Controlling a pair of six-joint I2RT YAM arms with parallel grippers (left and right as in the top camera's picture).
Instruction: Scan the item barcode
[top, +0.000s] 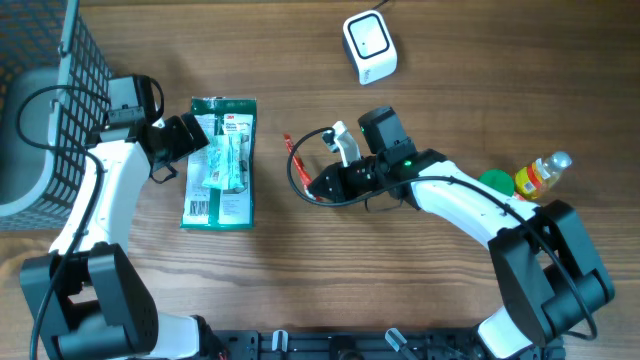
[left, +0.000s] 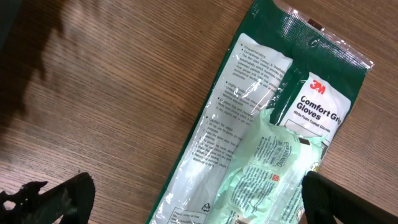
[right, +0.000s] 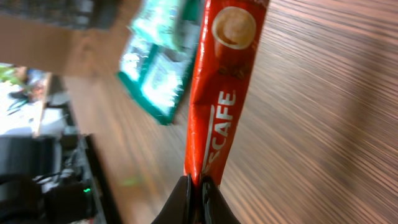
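Note:
A red Nescafe sachet (right: 221, 93) is pinched at its lower end by my right gripper (right: 198, 194), which is shut on it. From overhead the sachet (top: 292, 160) shows as a thin red strip left of the right gripper (top: 315, 186), held just above the table. No barcode shows on it. The white scanner (top: 370, 46) stands at the back, apart from both arms. My left gripper (left: 199, 208) hangs open over the edge of a green 3M gloves pack (left: 249, 124), one finger over the pack and one over the table, with nothing held. The pack (top: 222, 162) lies flat at the left gripper (top: 192, 138).
A dark wire basket (top: 45, 80) with a grey bin stands at the far left. A small bottle with a yellow label (top: 540, 175) and a green lid (top: 494, 182) lie by the right arm. The gloves pack (right: 158, 68) also shows beyond the sachet.

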